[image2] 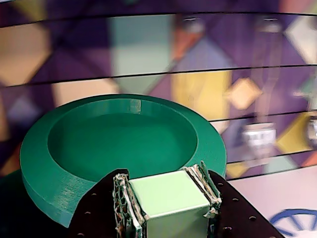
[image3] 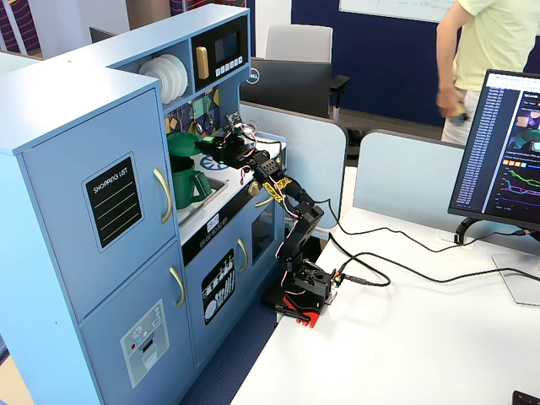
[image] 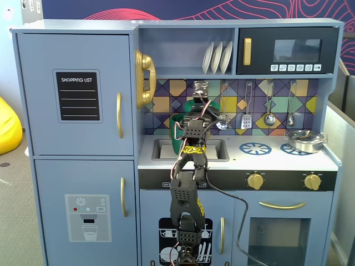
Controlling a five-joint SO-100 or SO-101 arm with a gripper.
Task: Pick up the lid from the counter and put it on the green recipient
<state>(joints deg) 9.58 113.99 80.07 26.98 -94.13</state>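
My gripper (image2: 166, 187) is shut on the light-green knob (image2: 171, 193) of the lid (image2: 74, 163), a round dark-green disc with a raised rim, and holds it up in front of the tiled backsplash. In a fixed view the lid (image: 208, 104) hangs just above and a little right of the green recipient (image: 176, 138), which stands in the sink. In another fixed view the lid (image3: 182, 142) sits over the recipient (image3: 187, 184), with the gripper (image3: 205, 143) at its right. The lid is apart from the recipient's rim.
A silver pot (image: 303, 139) stands on the right burner, beside a blue burner ring (image: 254, 148). Utensils (image: 269, 108) hang on the backsplash, and a gold phone (image: 145, 77) hangs left of the sink (image: 217, 149). A monitor is on the desk, and a person stands beyond the partition behind it.
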